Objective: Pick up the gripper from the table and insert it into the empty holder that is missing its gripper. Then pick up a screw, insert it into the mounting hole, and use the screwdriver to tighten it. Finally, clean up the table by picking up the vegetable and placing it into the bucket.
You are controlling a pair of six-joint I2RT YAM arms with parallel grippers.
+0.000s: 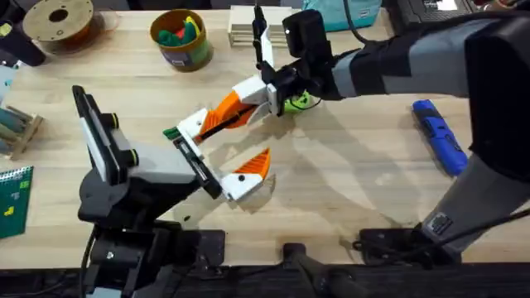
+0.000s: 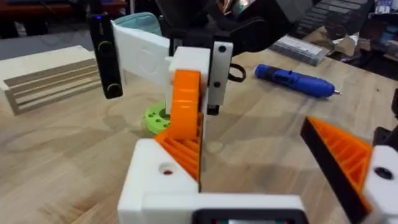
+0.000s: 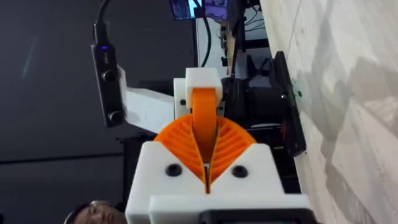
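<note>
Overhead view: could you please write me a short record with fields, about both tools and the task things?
right tool: shut on the orange fingertip
left tool: open, one finger carries an orange pad
holder: the left tool's bare white finger, the orange fingertip touching it
screwdriver: lying on the table at the far right, untouched
bucket: at the back, toy foods inside

We see a pale wooden table (image 1: 348,182) under even light, a brown filament spool (image 1: 60,23) and a slatted wooden box (image 1: 245,26) at its far edge, dim, dark room beyond.
</note>
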